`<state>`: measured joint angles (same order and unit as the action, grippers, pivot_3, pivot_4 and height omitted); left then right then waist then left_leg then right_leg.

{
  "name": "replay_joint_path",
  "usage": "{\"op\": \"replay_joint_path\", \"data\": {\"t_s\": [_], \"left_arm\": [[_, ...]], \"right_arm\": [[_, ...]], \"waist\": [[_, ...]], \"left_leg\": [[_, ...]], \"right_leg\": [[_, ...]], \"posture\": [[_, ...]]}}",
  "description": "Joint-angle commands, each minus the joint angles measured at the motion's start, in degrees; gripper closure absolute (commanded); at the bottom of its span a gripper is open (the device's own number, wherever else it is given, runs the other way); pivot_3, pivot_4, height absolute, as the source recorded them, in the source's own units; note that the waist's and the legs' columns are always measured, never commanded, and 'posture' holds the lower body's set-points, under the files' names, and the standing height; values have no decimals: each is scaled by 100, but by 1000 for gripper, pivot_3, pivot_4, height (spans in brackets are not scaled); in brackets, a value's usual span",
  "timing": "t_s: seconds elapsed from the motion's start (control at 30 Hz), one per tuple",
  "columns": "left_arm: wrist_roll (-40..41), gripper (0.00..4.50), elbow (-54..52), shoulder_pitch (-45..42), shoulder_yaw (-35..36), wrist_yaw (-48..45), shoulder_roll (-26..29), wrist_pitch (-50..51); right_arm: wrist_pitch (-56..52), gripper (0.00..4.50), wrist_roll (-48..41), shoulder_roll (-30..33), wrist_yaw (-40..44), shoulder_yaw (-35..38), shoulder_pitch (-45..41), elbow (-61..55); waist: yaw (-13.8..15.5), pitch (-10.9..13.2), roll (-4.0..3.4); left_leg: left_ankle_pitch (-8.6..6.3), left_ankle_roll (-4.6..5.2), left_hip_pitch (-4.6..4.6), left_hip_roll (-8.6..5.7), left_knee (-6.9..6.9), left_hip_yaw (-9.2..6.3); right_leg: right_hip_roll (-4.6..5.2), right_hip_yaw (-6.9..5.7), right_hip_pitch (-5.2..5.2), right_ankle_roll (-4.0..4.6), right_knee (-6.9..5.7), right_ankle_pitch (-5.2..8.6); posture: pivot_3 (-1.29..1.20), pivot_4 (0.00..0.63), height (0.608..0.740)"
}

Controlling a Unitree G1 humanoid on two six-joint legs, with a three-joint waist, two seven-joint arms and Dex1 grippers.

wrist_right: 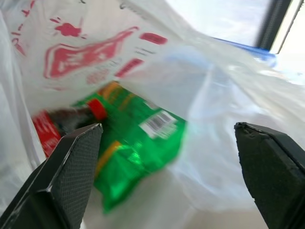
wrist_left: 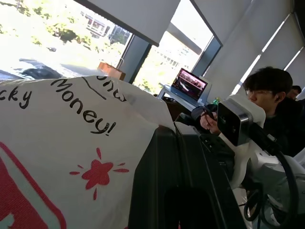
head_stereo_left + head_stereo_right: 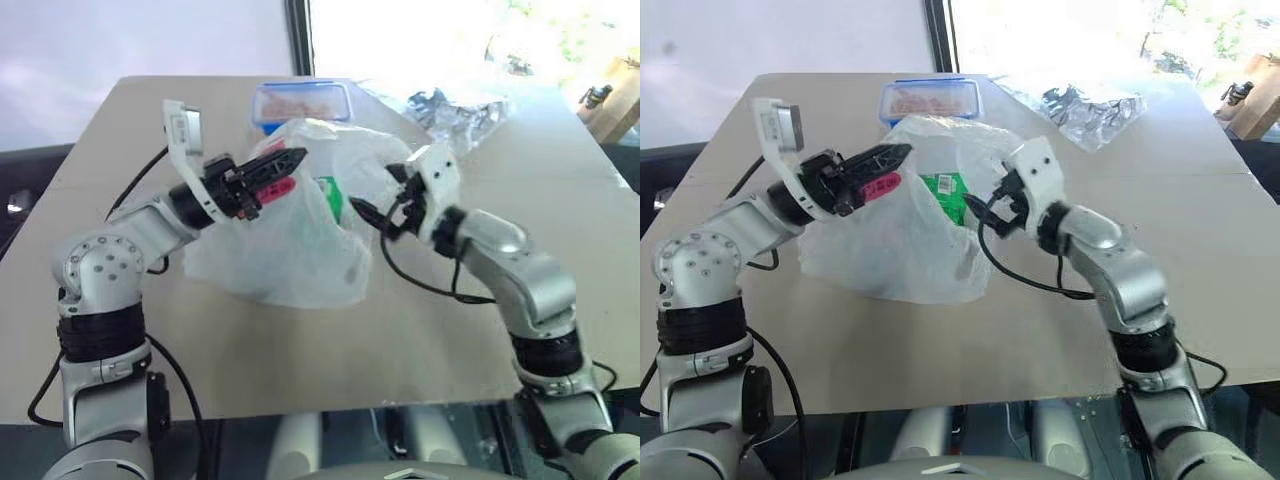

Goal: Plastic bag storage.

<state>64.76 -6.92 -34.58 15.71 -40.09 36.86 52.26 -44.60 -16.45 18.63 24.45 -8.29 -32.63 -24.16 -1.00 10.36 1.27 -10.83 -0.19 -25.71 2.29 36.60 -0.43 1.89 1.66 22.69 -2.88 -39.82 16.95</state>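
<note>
Mid-counter: bag heaped, mouth toward the right claw, which hangs wide open and empty just beside it; left claw pinched shut on the bag's raised upper edge. Right wrist view shows a green packet inside; left wrist view, a person by a laptop. Beyond: blue-lidded box, silvery wrap.

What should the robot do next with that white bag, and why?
Probably bring the right gripper back in to pinch the near edge of the plastic bag. The left gripper is shut on the bag's top, holding it up, while the right fingers stand wide open with nothing between them, facing the green snack packet inside.
</note>
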Motion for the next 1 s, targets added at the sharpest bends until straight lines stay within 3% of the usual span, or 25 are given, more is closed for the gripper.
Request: {"op": "replay_joint_path", "data": {"t_s": [0.03, 0.27, 0.3, 0.4, 0.6, 0.63, 0.8, 1.0], "left_arm": [[74, 4500, -192, -123, 127, -114, 132, 41], [182, 4500, -703, 187, 240, 40, 152, 98], [181, 4500, -783, 243, 256, 53, 168, 84], [171, 4500, -979, 402, 317, 100, 207, 48], [59, 4500, -1174, 610, 365, 120, 288, -59], [27, 4500, -1188, 617, 359, 120, 295, -88], [-151, 4500, -1056, 451, 296, 106, 229, -343], [-1044, 4500, -248, -236, -95, -175, 71, -1075]], "right_arm": [[-58, 29, 366, 155, -322, 37, -62, -74], [461, 29, 713, -358, -915, 359, -921, 1731], [584, 268, 698, -391, -908, 447, -1056, 2058], [908, 1372, 646, -403, -735, 570, -1285, 2613], [1015, 4275, 552, -290, -287, 601, -1347, 2676], [979, 4489, 511, -270, -239, 644, -1362, 2637], [436, 4489, -34, -145, -176, 1223, -1683, 2235], [-404, 4489, -395, 613, -373, 1945, -1856, 1474]], "waist": [[-15, 0, 0], [-47, 0, 0], [-26, 0, -1], [13, 0, 0], [8, 1, -2], [9, 1, -2], [11, 2, -4], [107, 3, -4]], "left_leg": [[0, 0, 3, 2, -2, 0], [1, -1, 3, -2, 0, 10], [1, -1, 3, -1, 0, 10], [0, 0, -1, -3, -2, 11], [0, 0, 0, -2, -6, 10], [0, 0, 0, -2, -6, 10], [0, 0, 0, -2, -5, 10], [0, 1, -4, -6, -4, 4]], "right_leg": [[-3, 1, 0, 0, -2, 0], [2, 13, 1, 1, -3, 0], [2, 13, 0, 1, -1, 0], [4, 11, 1, 1, 4, 0], [4, 10, 1, 1, 4, 0], [4, 10, 1, 1, 4, 0], [4, 10, 1, 1, 2, 0], [6, -1, -1, 1, 5, 0]], "posture": [[0, 150, 740], [0, 150, 740], [0, 150, 740], [0, 150, 740], [0, 150, 740], [0, 150, 740], [0, 150, 740], [0, 150, 740]]}}
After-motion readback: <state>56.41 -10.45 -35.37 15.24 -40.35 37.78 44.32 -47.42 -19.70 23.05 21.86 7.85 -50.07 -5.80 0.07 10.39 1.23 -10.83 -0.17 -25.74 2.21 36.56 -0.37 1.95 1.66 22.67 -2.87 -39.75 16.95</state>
